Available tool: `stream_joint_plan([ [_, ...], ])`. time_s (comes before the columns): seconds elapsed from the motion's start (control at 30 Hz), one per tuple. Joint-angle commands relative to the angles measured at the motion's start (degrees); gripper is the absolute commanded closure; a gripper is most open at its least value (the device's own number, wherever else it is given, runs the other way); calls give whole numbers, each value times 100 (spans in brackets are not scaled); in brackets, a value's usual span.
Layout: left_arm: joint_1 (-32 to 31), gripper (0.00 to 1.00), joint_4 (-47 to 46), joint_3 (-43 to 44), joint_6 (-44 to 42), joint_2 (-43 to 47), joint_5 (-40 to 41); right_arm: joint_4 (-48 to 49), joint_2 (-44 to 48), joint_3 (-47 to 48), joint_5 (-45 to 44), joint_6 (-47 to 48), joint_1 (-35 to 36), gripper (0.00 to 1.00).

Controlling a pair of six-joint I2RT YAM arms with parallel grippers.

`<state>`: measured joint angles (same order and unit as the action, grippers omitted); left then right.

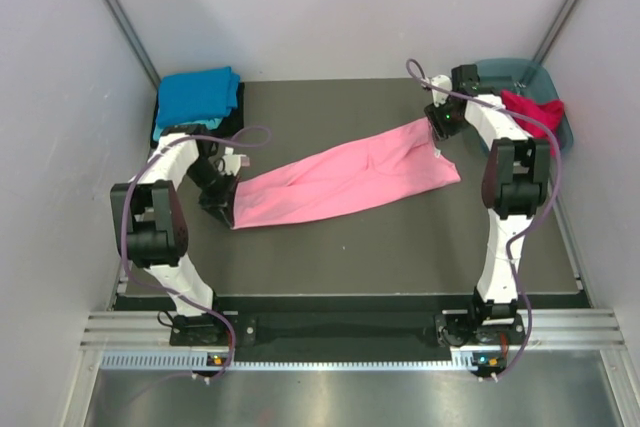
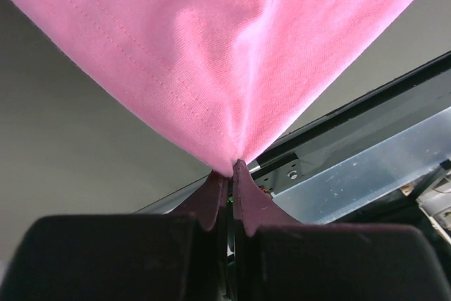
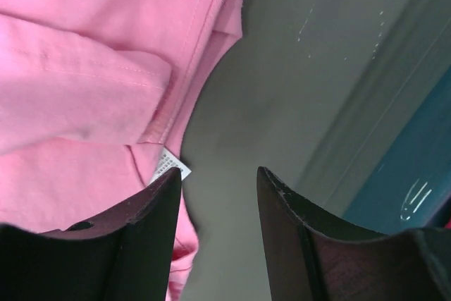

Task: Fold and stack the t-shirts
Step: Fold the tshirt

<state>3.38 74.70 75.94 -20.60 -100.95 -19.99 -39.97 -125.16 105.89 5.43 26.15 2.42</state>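
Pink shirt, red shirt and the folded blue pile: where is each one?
pink shirt (image 1: 345, 179): overhead view, middle of the cloth.
red shirt (image 1: 530, 108): overhead view, its bunched middle.
folded blue pile (image 1: 198, 94): overhead view, top layer.

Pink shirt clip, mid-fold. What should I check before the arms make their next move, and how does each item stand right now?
1. Left gripper clamped on a corner of the pink shirt: ok.
2. Right gripper gripping the shirt: not ok; its fingers are open, with the cloth lying beside one finger only.
3. Shirt spread flat: not ok; it is pulled into a narrow, creased band.
4. Folded stack at the far left, apart from the pink shirt: ok.
5. Red shirt out of the way in the tub: ok.
6. Number of shirts in the stack: cannot tell.
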Motion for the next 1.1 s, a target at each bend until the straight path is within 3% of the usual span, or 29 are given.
stream_joint_plan([
  [0.0, -12, 100, 537, 61, -208, 321, 197, -90, -25, 240, 107, 65, -48, 52],
  [0.17, -48, 100, 476, 53, -76, 295, 127, -169, 176, 46, 362, 57, -83, 53],
  [0.27, -118, 100, 467, -123, -128, 304, 144, 242, 378, -24, 1035, -57, -145, 53],
  [0.37, -206, 100, 467, -193, -128, 321, 188, -149, 46, 773, 1416, 39, -31, 53],
  [0.43, -267, 100, 467, -194, -120, 312, 215, -327, -348, 1431, 1434, 30, 48, 53],
  [0.7, -320, 100, 388, -255, -93, 321, 311, -468, -1071, 2181, 1373, 136, 233, 54],
  [1.07, -540, 100, 335, -211, -67, 128, 303, -758, -1239, 2147, 1434, 188, 312, 58],
])
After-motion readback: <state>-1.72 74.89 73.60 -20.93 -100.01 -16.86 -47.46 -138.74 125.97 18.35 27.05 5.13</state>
